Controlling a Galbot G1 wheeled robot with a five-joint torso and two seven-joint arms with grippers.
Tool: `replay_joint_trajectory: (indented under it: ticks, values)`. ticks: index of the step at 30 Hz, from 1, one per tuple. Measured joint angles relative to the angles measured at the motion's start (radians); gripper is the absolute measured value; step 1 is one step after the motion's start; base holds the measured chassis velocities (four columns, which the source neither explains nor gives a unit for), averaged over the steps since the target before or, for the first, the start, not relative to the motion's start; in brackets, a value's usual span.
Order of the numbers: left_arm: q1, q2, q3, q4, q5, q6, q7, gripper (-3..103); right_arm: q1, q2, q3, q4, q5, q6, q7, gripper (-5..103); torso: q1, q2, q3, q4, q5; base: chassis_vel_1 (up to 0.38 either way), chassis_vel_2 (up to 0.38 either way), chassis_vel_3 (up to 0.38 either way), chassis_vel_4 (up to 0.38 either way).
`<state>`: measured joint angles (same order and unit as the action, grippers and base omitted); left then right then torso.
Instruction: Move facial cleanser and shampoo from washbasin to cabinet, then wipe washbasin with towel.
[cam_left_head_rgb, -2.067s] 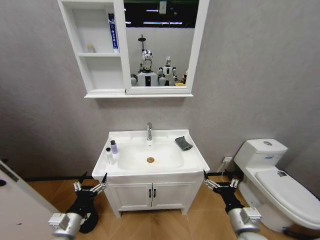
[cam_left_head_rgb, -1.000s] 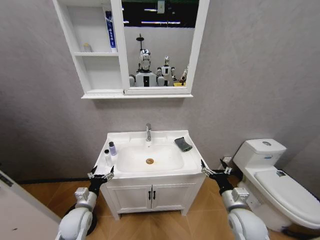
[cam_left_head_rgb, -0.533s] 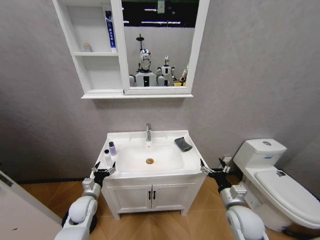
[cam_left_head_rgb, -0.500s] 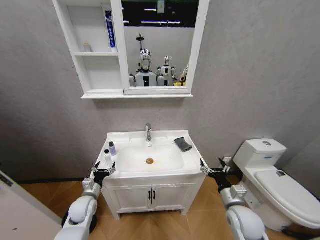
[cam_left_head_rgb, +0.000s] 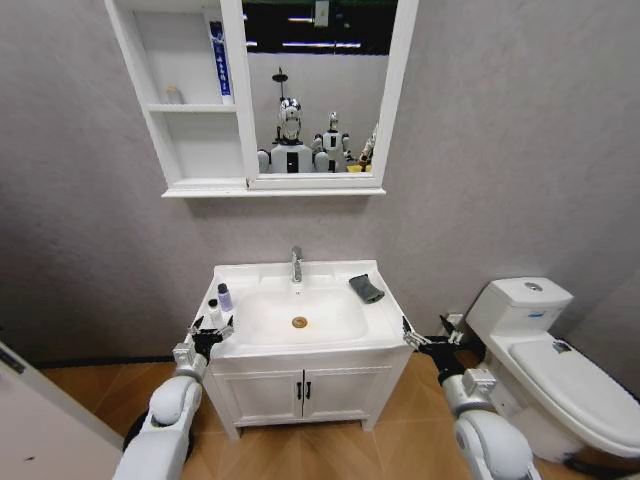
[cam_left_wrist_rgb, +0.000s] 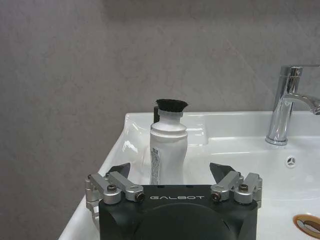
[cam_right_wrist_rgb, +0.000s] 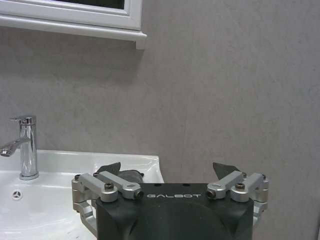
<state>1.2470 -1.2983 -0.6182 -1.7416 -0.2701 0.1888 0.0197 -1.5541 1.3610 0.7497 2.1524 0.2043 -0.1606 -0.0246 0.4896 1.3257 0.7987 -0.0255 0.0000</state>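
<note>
The white bottle (cam_left_wrist_rgb: 167, 145) with a black cap stands on the washbasin (cam_left_head_rgb: 385, 325) rim's left side, beside a purple bottle (cam_left_head_rgb: 225, 296). The left gripper (cam_left_head_rgb: 210, 331) sits just before it, fingers apart. The right gripper (cam_left_head_rgb: 425, 345) hangs spread off the basin's right corner, near the towel (cam_left_head_rgb: 366, 287).

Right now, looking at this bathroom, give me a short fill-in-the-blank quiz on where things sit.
1. The dark grey towel lies on the washbasin to the ____ of the tap.
2. The left gripper is open at the washbasin's front ____ corner, facing a white bottle.
3. The right gripper is ____, beside the washbasin's front right corner.
4. A blue tube stands in the cabinet's ____ compartment.

Missing words: right; left; open; upper
</note>
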Motion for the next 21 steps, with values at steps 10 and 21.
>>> replay_joint_trajectory:
  ticks: [10,21]
  values:
    - [-0.007,0.003,-0.003,0.006,-0.005,0.005,0.001,54,0.003,-0.001,-0.002,0.003,0.008,-0.005,0.001,100,0.000,0.000,0.000,-0.0001,0.0000,0.000,0.000,0.000,0.000]
    - [0.017,0.024,-0.020,-0.077,-0.054,0.027,-0.011,29,0.012,-0.006,-0.016,0.002,0.008,-0.016,0.006,100,0.000,0.000,0.000,0.0000,-0.0002,0.000,0.000,0.000,0.000]
